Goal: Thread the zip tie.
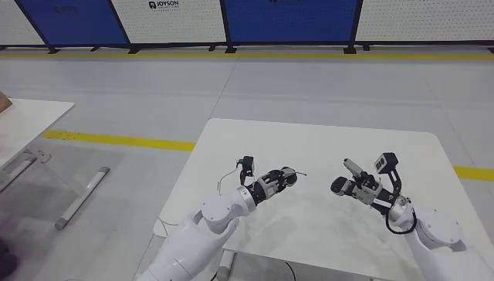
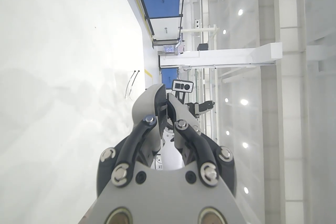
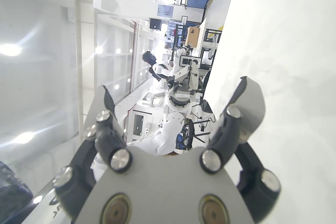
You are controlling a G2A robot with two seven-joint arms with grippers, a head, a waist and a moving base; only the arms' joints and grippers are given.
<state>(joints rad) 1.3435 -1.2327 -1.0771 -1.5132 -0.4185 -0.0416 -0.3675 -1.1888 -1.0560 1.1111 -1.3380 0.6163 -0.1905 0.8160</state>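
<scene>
Over the white table, steady the closed left gripper; bring the wide-open right gripper across to the two zip ties seemingly lying just beyond the left one; pinch one near its head, slowly, minding floppy tails.

Open room lies over the far half of the bench, where a gripper could pass unhindered. Over the near half, the left gripper and the right gripper face each other across a gap of bare surface, and each arm bars the other's sideways path. A zip tie juts from the left gripper's closed jaws into that gap. The right gripper's jaws stand wide apart. Two loose zip ties lie flat near a bench edge, low enough to pass over.
</scene>
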